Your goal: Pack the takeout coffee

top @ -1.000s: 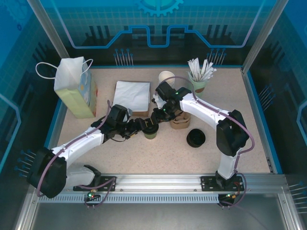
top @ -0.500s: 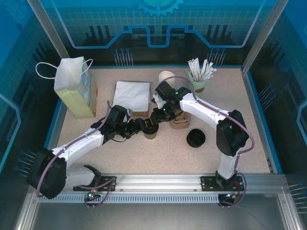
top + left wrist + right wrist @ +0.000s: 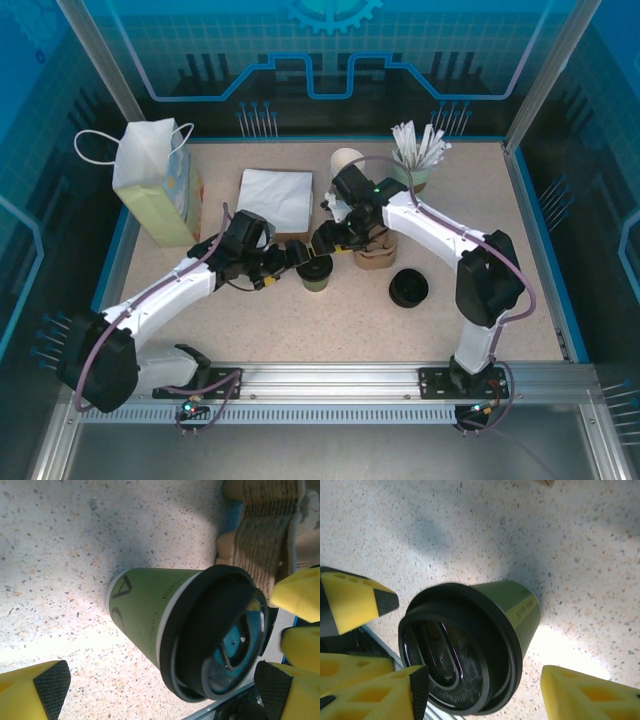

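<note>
coffee: olive-green paper cup [image 3: 316, 274] with black lid [image 3: 455, 650], upright on bench [image 3: 300, 330], just left of brown pulp carrier [image 3: 376, 256]
left claw [image 3: 298, 260]: open, straddling cup, pads off
right claw [image 3: 331, 246]: open at lid, holding nothing
handling: likely light, crushable; grip mid-wall, gently

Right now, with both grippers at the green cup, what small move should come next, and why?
Probably raise the right gripper clear. The black lid sits on the takeout coffee, both grippers' jaws stand open, and the left gripper straddles the cup too, so they crowd each other before any lift.
</note>
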Action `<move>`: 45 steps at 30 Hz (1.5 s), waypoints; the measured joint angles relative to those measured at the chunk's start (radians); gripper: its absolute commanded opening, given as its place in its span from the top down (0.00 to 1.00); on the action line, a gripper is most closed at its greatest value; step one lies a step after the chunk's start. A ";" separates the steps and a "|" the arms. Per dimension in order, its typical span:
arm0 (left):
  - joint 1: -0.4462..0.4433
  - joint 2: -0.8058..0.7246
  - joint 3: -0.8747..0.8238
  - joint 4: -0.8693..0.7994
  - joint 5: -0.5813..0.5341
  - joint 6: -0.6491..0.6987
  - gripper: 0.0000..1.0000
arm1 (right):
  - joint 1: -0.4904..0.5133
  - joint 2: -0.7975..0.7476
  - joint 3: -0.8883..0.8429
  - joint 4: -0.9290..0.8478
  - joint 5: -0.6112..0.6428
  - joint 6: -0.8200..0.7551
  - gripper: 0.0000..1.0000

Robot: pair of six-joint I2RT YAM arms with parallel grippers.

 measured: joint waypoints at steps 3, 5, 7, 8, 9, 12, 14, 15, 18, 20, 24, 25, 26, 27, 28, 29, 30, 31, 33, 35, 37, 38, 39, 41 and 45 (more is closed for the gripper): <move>0.017 -0.027 0.022 -0.031 -0.006 0.008 0.01 | 0.000 -0.025 -0.056 0.023 -0.032 0.014 0.36; 0.032 -0.049 0.032 -0.051 -0.011 0.016 0.01 | 0.001 -0.037 -0.091 0.037 -0.053 0.024 0.36; 0.046 -0.067 0.035 -0.067 -0.017 0.026 0.01 | 0.003 -0.042 -0.113 0.049 -0.066 0.033 0.36; 0.053 -0.074 0.035 -0.076 -0.018 0.029 0.01 | 0.003 -0.043 -0.123 0.058 -0.074 0.038 0.36; 0.057 -0.079 0.035 -0.082 -0.018 0.030 0.01 | 0.003 -0.043 -0.129 0.064 -0.079 0.042 0.36; 0.068 -0.089 0.035 -0.100 -0.018 0.033 0.01 | 0.003 -0.043 -0.134 0.079 -0.090 0.049 0.37; 0.071 -0.095 0.035 -0.111 -0.019 0.034 0.01 | 0.003 -0.043 -0.134 0.091 -0.101 0.050 0.38; 0.073 -0.098 0.034 -0.113 -0.019 0.034 0.01 | 0.003 -0.043 -0.133 0.093 -0.104 0.051 0.38; 0.076 -0.108 0.034 -0.120 -0.026 0.035 0.01 | 0.003 -0.026 -0.105 0.093 -0.108 0.052 0.40; 0.077 -0.112 0.034 -0.127 -0.030 0.037 0.01 | 0.003 -0.003 -0.071 0.095 -0.109 0.052 0.41; 0.080 -0.114 0.034 -0.147 -0.045 0.052 0.01 | 0.003 0.050 -0.011 0.098 -0.125 0.051 0.41; 0.082 -0.115 0.034 -0.151 -0.049 0.056 0.01 | 0.003 0.063 0.001 0.098 -0.129 0.051 0.41; 0.084 -0.116 0.034 -0.157 -0.052 0.057 0.01 | 0.003 0.076 0.013 0.096 -0.131 0.049 0.42; 0.087 -0.117 0.034 -0.162 -0.053 0.059 0.01 | 0.003 0.089 0.026 0.094 -0.134 0.048 0.42; 0.091 -0.119 0.033 -0.165 -0.055 0.060 0.01 | 0.003 0.104 0.041 0.093 -0.134 0.048 0.42; 0.095 -0.121 0.032 -0.165 -0.055 0.060 0.01 | 0.003 0.117 0.054 0.093 -0.137 0.047 0.42; 0.099 -0.123 0.032 -0.166 -0.056 0.060 0.01 | 0.003 0.128 0.064 0.092 -0.138 0.045 0.42; 0.103 -0.126 0.032 -0.168 -0.056 0.060 0.01 | 0.003 0.138 0.076 0.091 -0.140 0.044 0.42; 0.112 -0.132 0.032 -0.169 -0.055 0.060 0.01 | 0.003 0.160 0.103 0.089 -0.153 0.045 0.42; 0.125 -0.138 0.030 -0.172 -0.055 0.061 0.01 | 0.004 0.186 0.138 0.089 -0.168 0.045 0.42; 0.138 -0.142 0.026 -0.172 -0.054 0.063 0.01 | 0.005 0.208 0.166 0.090 -0.183 0.045 0.42; 0.147 -0.143 0.023 -0.172 -0.050 0.063 0.01 | 0.007 0.220 0.182 0.091 -0.190 0.046 0.42; 0.154 -0.143 0.019 -0.171 -0.049 0.063 0.01 | 0.009 0.229 0.193 0.093 -0.195 0.049 0.42; 0.171 -0.143 0.009 -0.171 -0.037 0.063 0.01 | 0.014 0.248 0.215 0.101 -0.210 0.053 0.41; 0.198 -0.141 -0.010 -0.167 0.000 0.067 0.04 | 0.016 0.263 0.243 0.103 -0.212 0.061 0.40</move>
